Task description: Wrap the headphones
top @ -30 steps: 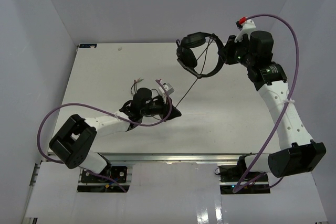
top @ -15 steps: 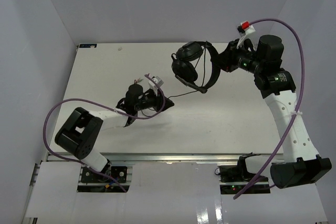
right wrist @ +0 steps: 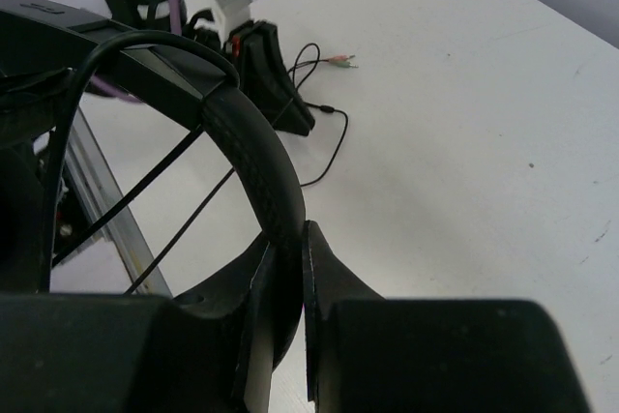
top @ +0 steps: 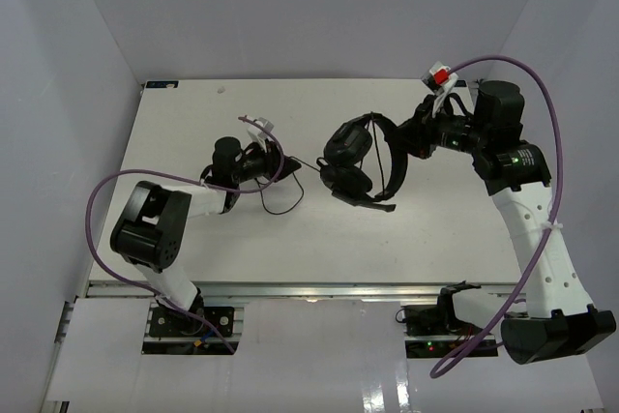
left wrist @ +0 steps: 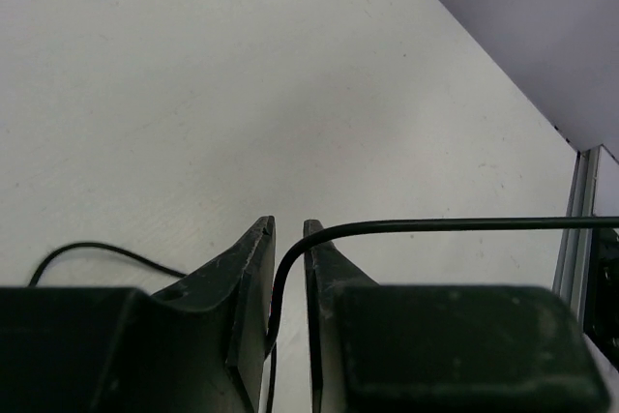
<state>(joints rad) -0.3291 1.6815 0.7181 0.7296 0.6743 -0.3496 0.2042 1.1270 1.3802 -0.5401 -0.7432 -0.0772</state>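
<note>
The black headphones (top: 360,166) hang over the middle of the white table (top: 193,123), earcups toward the left. My right gripper (top: 406,142) is shut on the padded headband (right wrist: 253,147); in the right wrist view the jaws (right wrist: 287,239) pinch it. My left gripper (top: 288,163) hovers low over the table, left of the earcups, shut on the thin black cord (left wrist: 435,225), which passes between its jaws (left wrist: 287,229). The cord runs from there to the headphones. A slack loop (top: 285,202) lies on the table. The small plug (right wrist: 340,62) rests beside the left gripper.
Purple robot cables (top: 106,195) arc over both arms. A metal rail (top: 309,289) runs along the table's near edge. White walls enclose the left, right and far sides.
My right arm has carried the headphones from the far right down toward the table's middle. My left arm has swung left and farther away, still holding the cord, which has gone slacker.
</note>
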